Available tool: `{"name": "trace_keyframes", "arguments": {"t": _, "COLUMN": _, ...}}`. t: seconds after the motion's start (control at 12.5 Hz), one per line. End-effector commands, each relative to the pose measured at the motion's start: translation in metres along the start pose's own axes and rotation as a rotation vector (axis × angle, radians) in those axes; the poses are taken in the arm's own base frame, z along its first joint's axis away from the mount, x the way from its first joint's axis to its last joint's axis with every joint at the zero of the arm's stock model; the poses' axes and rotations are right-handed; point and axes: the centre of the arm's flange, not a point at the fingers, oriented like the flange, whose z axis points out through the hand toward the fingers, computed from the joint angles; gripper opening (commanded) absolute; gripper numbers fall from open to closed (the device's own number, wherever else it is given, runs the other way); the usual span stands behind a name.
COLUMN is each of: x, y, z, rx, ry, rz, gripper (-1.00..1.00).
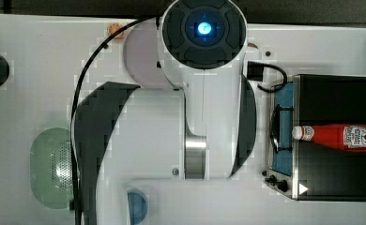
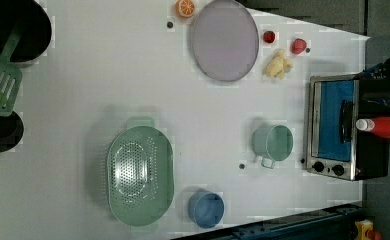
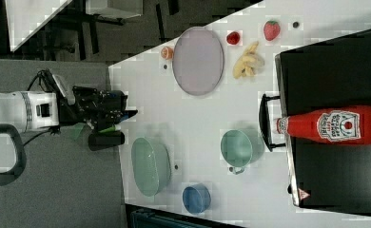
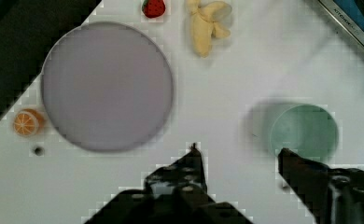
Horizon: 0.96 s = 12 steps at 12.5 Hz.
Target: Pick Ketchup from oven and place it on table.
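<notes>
Setting: robotics lab. White perforated tabletop (image 2: 108, 90) staged with toy food and a black toaster oven (image 2: 350, 130). White robot arm (image 3: 26, 111) alongside, over grey floor.

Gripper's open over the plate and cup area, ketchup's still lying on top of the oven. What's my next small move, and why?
Probably carry the open gripper toward the oven. The Ketchup lies on its side on the oven's black top, white cap over the handle, while the gripper hangs empty, well clear of it, between the plate and green cup.

- The Ketchup (image 3: 336, 125) bottle at the right view's right carries a white-and-red label with print too small to read.
- The oven (image 3: 303, 194) shows a red-and-white warning triangle at its lower front corner.
- In the wrist view, the oven's silver frame bears small, unreadable lettering.
</notes>
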Motion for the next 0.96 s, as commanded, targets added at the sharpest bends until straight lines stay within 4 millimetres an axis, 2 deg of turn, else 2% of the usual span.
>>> {"name": "trace_keyframes", "arguments": {"t": 0.08, "x": -0.092, "y": 0.122, "z": -0.106, "rx": -0.014, "ry": -0.07, "rz": 0.0, "gripper": 0.48}}
{"name": "trace_keyframes", "arguments": {"t": 0.16, "x": -0.092, "y": 0.122, "z": -0.106, "rx": -0.014, "ry": -0.071, "rz": 0.001, "gripper": 0.85}}
{"name": "trace_keyframes", "arguments": {"t": 0.24, "x": -0.087, "y": 0.125, "z": -0.103, "rx": -0.017, "ry": -0.072, "rz": 0.011, "gripper": 1.0}}
{"name": "trace_keyframes", "arguments": {"t": 0.32, "x": -0.081, "y": 0.127, "z": -0.101, "rx": -0.015, "ry": -0.074, "rz": 0.023, "gripper": 1.0}}
{"name": "trace_keyframes", "arguments": {"t": 0.56, "x": -0.039, "y": 0.142, "z": -0.088, "rx": 0.02, "ry": -0.071, "rz": 0.103, "gripper": 1.0}}
{"name": "trace_keyframes", "arguments": {"t": 0.72, "x": 0.004, "y": 0.16, "z": -0.07, "rx": 0.044, "ry": -0.071, "rz": 0.186, "gripper": 1.0}}
{"name": "trace_keyframes", "arguments": {"t": 0.96, "x": 0.079, "y": 0.202, "z": -0.026, "rx": 0.059, "ry": -0.068, "rz": 0.346, "gripper": 1.0}}
